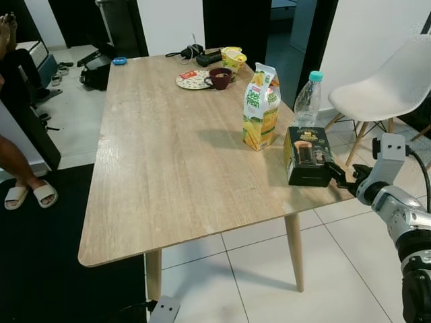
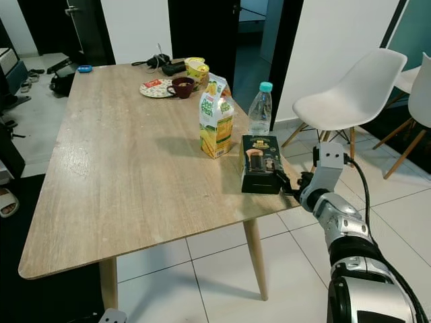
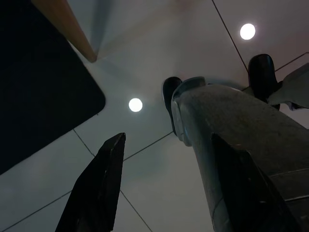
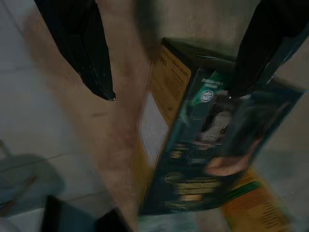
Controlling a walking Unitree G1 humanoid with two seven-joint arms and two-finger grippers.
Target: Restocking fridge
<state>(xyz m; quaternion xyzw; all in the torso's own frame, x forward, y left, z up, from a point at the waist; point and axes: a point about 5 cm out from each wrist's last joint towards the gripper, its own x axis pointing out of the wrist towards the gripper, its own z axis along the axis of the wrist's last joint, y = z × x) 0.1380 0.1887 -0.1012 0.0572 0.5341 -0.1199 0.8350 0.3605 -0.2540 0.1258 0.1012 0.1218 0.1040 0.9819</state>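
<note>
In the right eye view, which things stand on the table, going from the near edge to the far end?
Dark box → juice carton → water bottle → maroon cup → yellow cup.

Yellow-and-green cardboard juice carton (image 1: 260, 106): printing is showing near the table's right edge, too small to read.
Dark box with a drink picture (image 1: 307, 155): lettering is appearing on its faces, blurred in the right wrist view, no word readable.
</note>
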